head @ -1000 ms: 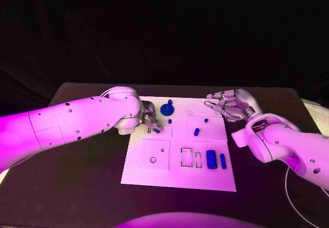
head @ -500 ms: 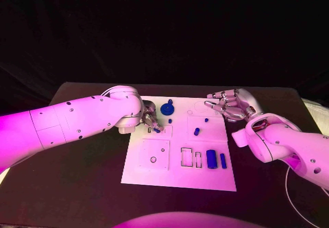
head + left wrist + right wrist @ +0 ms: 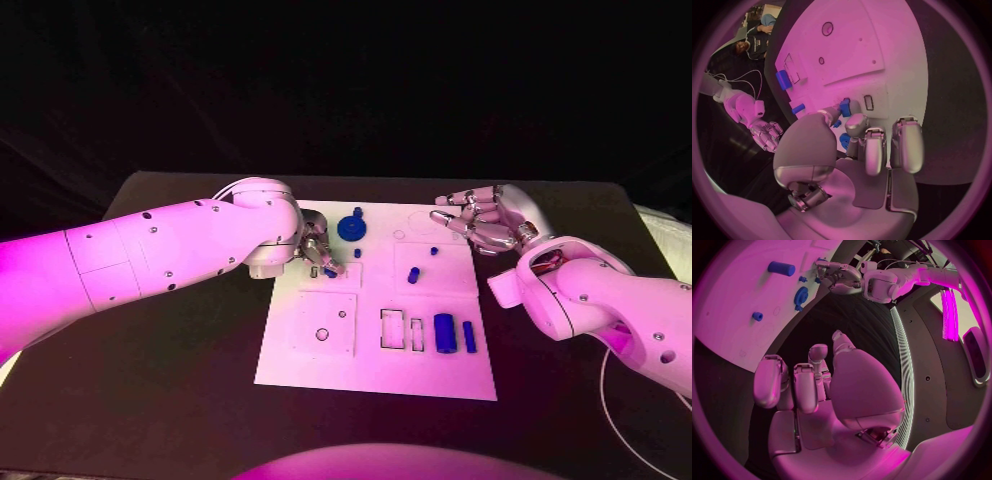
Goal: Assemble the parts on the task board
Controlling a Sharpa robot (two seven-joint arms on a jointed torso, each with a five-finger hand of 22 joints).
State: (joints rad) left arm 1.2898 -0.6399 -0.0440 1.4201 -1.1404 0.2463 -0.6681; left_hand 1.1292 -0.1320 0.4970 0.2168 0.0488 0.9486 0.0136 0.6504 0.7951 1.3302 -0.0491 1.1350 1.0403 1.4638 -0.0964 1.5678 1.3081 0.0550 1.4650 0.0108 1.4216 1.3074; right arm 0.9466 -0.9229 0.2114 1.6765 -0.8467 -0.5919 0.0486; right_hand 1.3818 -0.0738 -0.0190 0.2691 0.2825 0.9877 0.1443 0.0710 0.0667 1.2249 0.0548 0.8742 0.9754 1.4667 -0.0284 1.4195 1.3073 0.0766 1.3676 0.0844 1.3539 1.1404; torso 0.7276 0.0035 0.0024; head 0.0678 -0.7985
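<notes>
The white task board point(image 3: 378, 372) lies in the middle of the table. My left hand point(image 3: 307, 252) hovers over its upper left part and pinches a small blue part point(image 3: 330, 270) between thumb and a finger, seen close in the left wrist view point(image 3: 844, 106). A blue gear disc point(image 3: 351, 229) sits just beyond it. Small blue pegs point(image 3: 414, 276) stand mid-board, and a blue block point(image 3: 444, 335) lies beside a thin blue bar point(image 3: 469, 338) lower right. My right hand point(image 3: 483, 220) is held over the board's upper right corner, fingers apart and holding nothing point(image 3: 842, 390).
Empty rectangular outlines point(image 3: 392, 331) and a square recess with a small hole point(image 3: 322, 334) mark the board's lower half. Black table point(image 3: 173, 380) surrounds the board on all sides. My left forearm point(image 3: 144, 260) crosses the table's left side.
The left hand with its blue part has stayed in place. The right hand has stayed where it was.
</notes>
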